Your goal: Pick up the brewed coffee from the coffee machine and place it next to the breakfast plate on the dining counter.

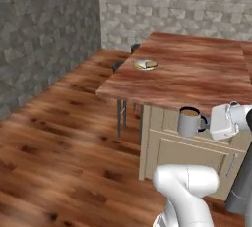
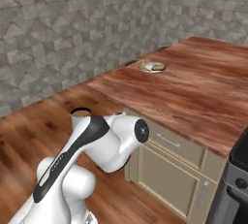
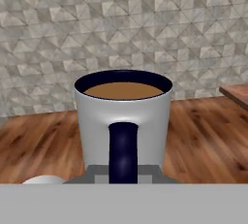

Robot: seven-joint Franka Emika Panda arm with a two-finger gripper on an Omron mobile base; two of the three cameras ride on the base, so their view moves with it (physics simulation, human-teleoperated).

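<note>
Held upright by the tool [image 1: 205,121], brewed coffee [image 1: 188,122] hangs below the dining counter [image 1: 197,73].

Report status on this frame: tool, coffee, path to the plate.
Tool shut on the mug of coffee, held upright in the air below the dining counter edge. Breakfast plate at far corner. Nothing between on the countertop.

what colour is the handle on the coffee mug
Dark navy, nearly black, against the light grey mug; the hand view shows it best.

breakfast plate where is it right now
The small round grey breakfast plate sits near the far left corner of the reddish-brown wood dining counter, well beyond the grey coffee mug in the hand.
</note>
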